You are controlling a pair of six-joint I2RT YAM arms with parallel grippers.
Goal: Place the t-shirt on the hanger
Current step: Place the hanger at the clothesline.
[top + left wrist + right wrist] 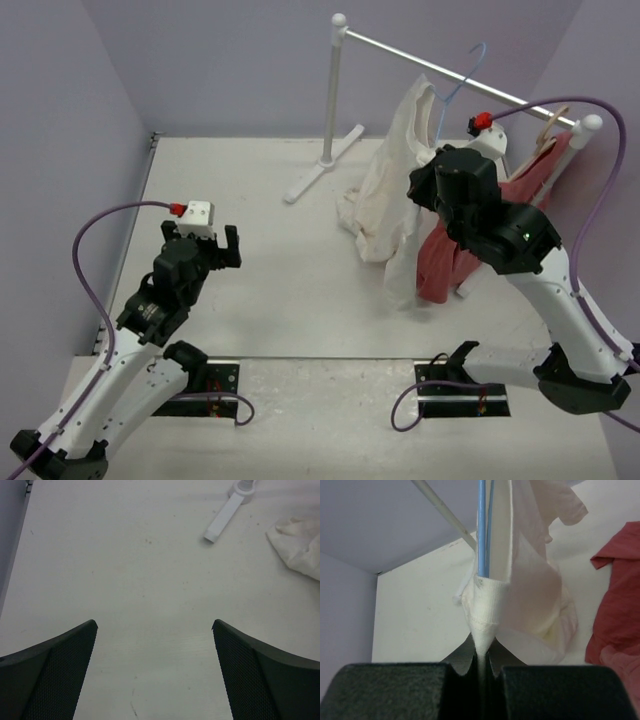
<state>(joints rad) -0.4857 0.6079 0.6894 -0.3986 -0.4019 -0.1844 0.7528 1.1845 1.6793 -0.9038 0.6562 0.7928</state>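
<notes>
The white t-shirt hangs from the rail, its lower part bunched on the table. The thin light-blue hanger hooks over the rail, and its wires run down into the shirt's ribbed collar. My right gripper is shut on that collar, pinching a fold of white cloth just below the wire. At the left, my left gripper hovers over bare table. Its fingers stand wide open with nothing between them. A corner of the t-shirt shows at that view's right edge.
The white rack has a post, a foot on the table and a slanted rail. A red garment hangs on a tan wooden hanger right of the t-shirt. Lilac walls enclose the table.
</notes>
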